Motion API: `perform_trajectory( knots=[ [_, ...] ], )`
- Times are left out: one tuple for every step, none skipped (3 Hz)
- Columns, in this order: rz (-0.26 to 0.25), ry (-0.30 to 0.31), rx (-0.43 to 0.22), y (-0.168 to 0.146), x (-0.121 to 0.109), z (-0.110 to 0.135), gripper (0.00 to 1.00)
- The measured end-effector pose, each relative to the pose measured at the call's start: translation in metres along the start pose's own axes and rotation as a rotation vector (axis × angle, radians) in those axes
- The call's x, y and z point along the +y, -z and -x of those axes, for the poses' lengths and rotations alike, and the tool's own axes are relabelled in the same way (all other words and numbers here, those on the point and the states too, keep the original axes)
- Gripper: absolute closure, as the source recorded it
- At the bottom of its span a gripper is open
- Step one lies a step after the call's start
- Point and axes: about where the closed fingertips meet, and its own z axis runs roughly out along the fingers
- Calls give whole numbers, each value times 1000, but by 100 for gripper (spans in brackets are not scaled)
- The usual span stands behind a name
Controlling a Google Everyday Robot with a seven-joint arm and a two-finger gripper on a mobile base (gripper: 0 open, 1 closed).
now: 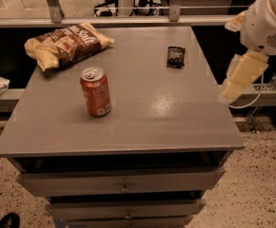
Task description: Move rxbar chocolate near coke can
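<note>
The rxbar chocolate (175,56), a small dark wrapper with pale print, lies flat near the table's far right edge. The coke can (95,91), red-orange with a silver top, stands upright left of the table's middle, well apart from the bar. My gripper (240,77) hangs at the end of the white arm (269,20), off the table's right edge, in front of and to the right of the bar. It holds nothing that I can see.
A large tan-and-brown chip bag (66,44) lies at the far left of the grey table (157,113). Drawers (123,183) sit below the table's front edge. A railing (128,20) runs behind the table. A shoe (4,220) shows at bottom left.
</note>
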Motion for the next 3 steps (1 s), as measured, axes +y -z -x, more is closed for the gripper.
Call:
perform_trajectory(
  knots=[
    [-30, -35, -97, -35, -46, 16, 0],
    [-21, -91, -186, -75, -83, 36, 0],
    [26, -189, -283, -137, -112, 58, 0]
  ],
)
